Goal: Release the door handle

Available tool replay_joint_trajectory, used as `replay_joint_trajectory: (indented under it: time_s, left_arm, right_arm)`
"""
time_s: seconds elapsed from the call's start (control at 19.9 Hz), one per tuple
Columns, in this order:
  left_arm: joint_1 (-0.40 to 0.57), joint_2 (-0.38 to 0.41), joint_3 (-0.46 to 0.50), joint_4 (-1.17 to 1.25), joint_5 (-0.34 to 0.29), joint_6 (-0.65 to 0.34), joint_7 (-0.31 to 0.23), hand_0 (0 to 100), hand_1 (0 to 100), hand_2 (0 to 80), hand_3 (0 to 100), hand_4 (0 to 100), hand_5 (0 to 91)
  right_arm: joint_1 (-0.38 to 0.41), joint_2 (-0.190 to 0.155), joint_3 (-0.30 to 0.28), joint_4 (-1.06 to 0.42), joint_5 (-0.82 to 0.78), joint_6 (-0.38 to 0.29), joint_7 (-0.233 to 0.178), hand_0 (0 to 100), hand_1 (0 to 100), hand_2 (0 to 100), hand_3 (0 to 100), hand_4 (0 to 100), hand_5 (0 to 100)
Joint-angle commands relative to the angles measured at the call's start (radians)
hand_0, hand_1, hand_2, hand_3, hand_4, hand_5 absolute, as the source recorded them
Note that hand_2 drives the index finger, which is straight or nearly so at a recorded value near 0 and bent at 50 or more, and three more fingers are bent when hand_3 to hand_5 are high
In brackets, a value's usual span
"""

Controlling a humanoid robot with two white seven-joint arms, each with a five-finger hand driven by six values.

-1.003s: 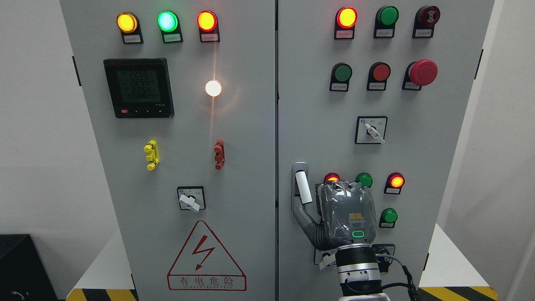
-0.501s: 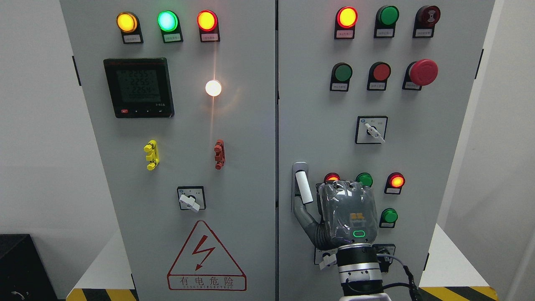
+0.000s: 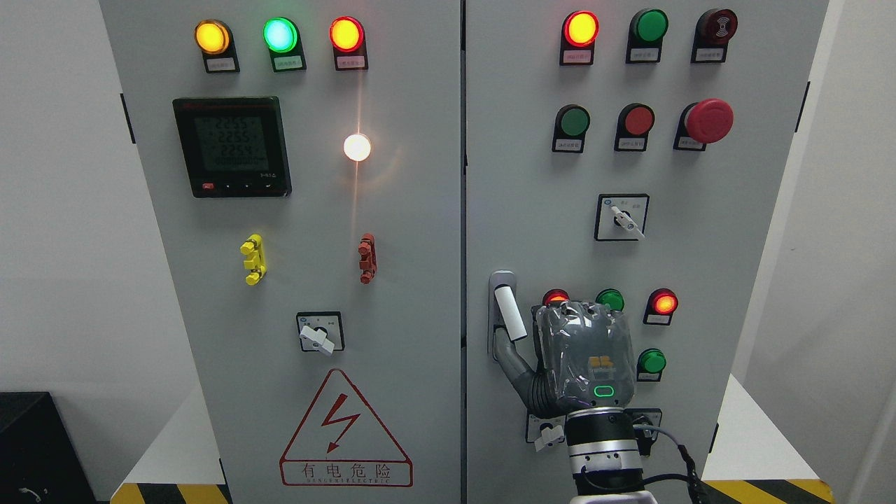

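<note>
Fingers of right hand (image 3: 584,364) hidden behind its own back, so grip unclear. Red lamp (image 3: 556,297) and lower knob (image 3: 549,434) partly covered by hand and wrist. Labels under lamps too small to read; cabinet (image 3: 420,210) cut off top and bottom.

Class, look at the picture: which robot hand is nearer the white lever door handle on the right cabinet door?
Right. The right robot hand sits just beside the white lever door handle, its thumb reaching under the lever's lower end. The left one is out of view.

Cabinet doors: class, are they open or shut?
Shut: both cabinet doors lie flush, with only a thin even seam between them.
</note>
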Motion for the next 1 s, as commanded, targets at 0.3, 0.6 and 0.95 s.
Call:
replay_joint_trajectory:
  time_s: [0.3, 0.6, 0.95]
  left_arm:
    - [-0.026, 0.000, 0.000, 0.029, 0.000, 0.000, 0.001, 12, 56, 0.0, 0, 0, 0.0]
    - [-0.026, 0.000, 0.000, 0.029, 0.000, 0.000, 0.001, 12, 56, 0.0, 0, 0, 0.0]
    - [-0.026, 0.000, 0.000, 0.029, 0.000, 0.000, 0.001, 12, 56, 0.0, 0, 0, 0.0]
  right_arm:
    - [0.003, 0.000, -0.007, -0.007, 0.000, 0.001, 0.000, 50, 47, 95, 100, 100, 100]
    - [0.005, 0.000, -0.007, -0.010, 0.000, 0.001, 0.000, 50, 47, 95, 100, 100, 100]
    - [0.008, 0.000, -0.013, -0.010, 0.002, 0.001, -0.002, 51, 47, 95, 100, 100, 100]
